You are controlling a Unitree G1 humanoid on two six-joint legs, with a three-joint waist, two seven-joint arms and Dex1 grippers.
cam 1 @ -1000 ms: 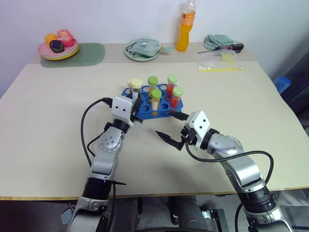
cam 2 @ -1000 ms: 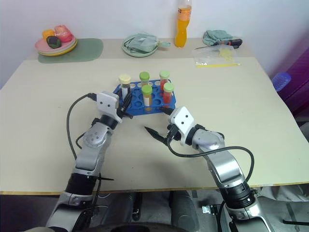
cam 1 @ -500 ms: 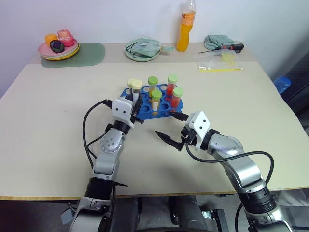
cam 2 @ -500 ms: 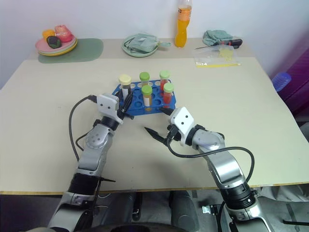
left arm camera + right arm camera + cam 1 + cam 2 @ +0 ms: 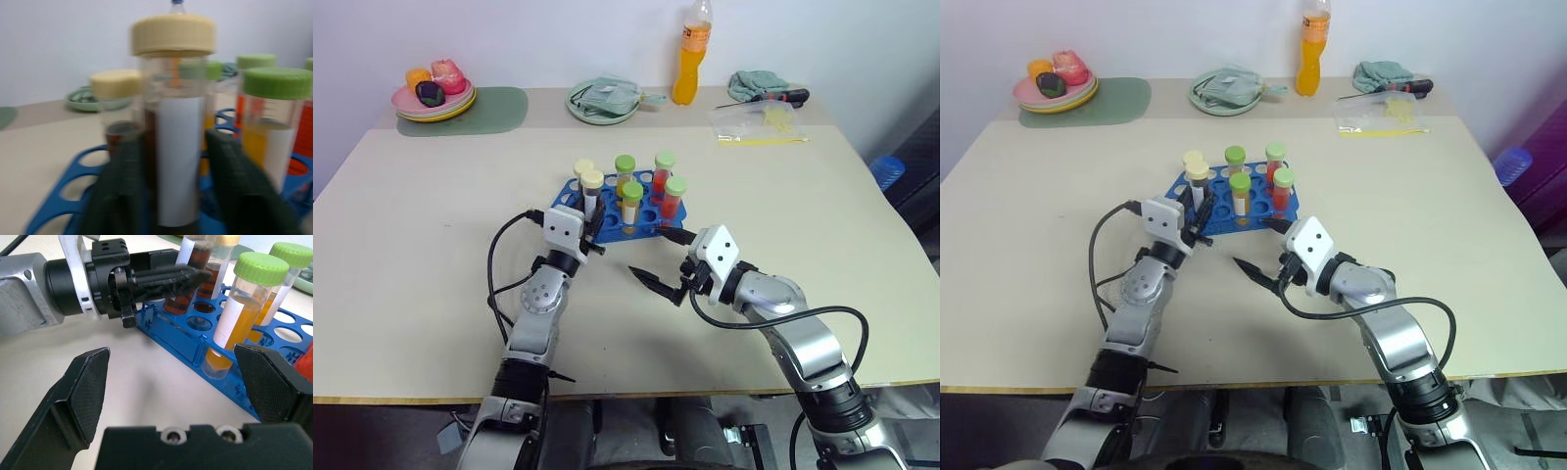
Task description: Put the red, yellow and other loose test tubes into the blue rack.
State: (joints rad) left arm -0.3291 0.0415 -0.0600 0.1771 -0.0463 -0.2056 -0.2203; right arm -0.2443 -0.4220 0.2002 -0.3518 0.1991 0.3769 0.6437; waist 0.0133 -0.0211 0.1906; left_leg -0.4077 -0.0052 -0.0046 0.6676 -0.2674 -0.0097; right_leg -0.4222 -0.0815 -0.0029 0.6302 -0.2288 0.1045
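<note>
The blue rack (image 5: 651, 217) stands mid-table with several capped tubes upright in it. Two have cream caps at its left end, and the green-capped ones hold red (image 5: 663, 181) or yellow-orange (image 5: 631, 211) liquid. My left gripper (image 5: 592, 219) is at the rack's near-left corner. Its fingers (image 5: 122, 186) flank a cream-capped tube of dark brown liquid (image 5: 173, 122) that is seated in a rack hole. A thin gap shows beside the tube, so the gripper is open. My right gripper (image 5: 651, 252) hovers just in front of the rack, open wide and empty.
Along the table's far side stand an orange drink bottle (image 5: 689, 54), a green plate with a cloth (image 5: 602, 101), a fruit plate (image 5: 433, 98) on a green mat, a plastic bag (image 5: 759, 119), and a cloth with a screwdriver (image 5: 759, 86).
The cream-capped tube in my left gripper has sunk lower into the rack hole, and the fingers have loosened off it. The right arm has not moved.
</note>
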